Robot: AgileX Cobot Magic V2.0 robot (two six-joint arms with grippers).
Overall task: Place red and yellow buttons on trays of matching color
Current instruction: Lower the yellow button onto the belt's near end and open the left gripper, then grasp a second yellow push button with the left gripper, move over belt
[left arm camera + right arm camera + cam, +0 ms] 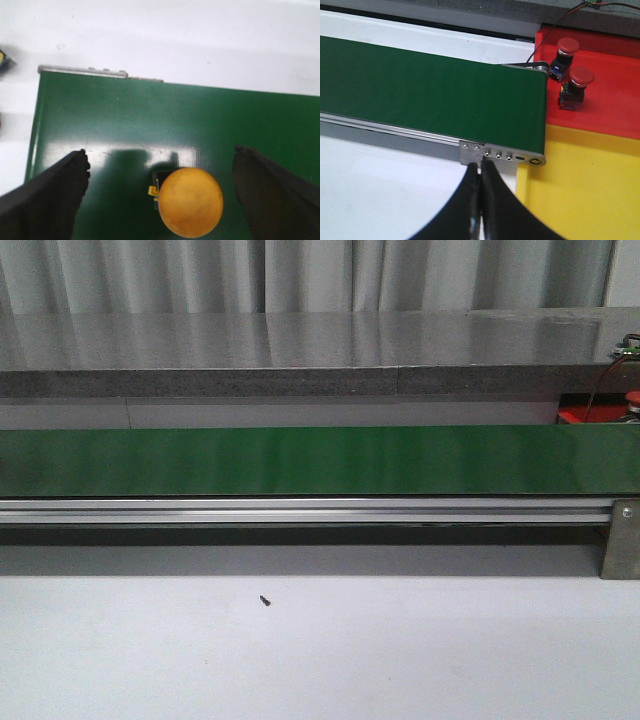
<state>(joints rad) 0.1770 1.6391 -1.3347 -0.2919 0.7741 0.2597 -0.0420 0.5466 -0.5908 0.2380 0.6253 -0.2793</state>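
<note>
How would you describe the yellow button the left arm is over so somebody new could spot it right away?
Find the long green belt and go to the end of it seen in the left wrist view. The yellow button sits on the belt there, between the open fingers of the left gripper. Its domed cap is orange-yellow, whereas the two buttons on the red tray have red caps.
</note>
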